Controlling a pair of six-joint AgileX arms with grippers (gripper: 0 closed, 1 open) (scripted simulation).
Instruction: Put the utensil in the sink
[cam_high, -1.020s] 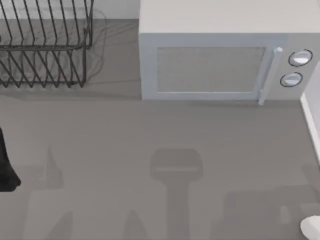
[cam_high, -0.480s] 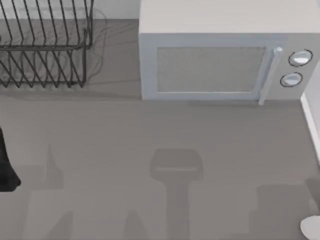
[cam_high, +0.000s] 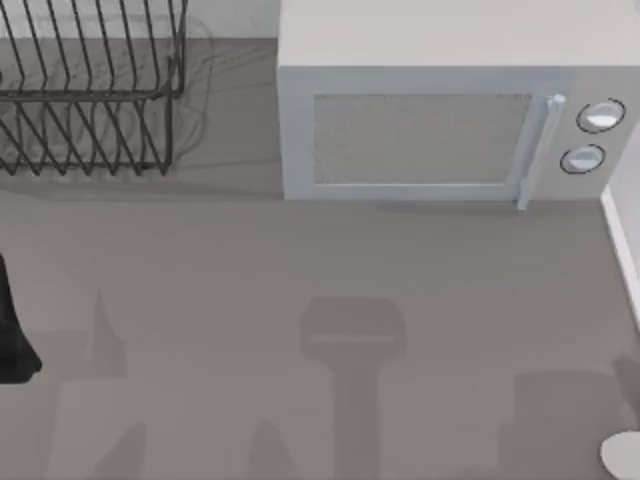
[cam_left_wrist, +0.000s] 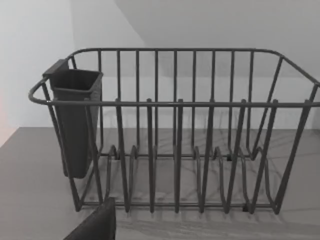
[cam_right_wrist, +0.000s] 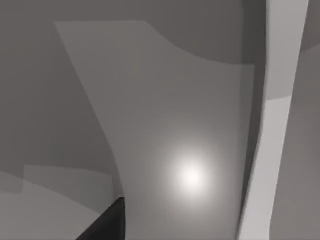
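Jaw state could not be determined for either gripper. The left arm (cam_high: 12, 330) was at the table's left edge, its wrist camera facing the wire dish rack (cam_left_wrist: 175, 130) with a dark cutlery cup (cam_left_wrist: 75, 120) on one end. The microwave (cam_high: 440, 110) stood beside the rack. The utensil's position could not be determined.

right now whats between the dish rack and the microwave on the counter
Nothing stands there. In the top view, the stretch between the dish rack and the microwave is bare grey counter, crossed by the rack's faint shadow.
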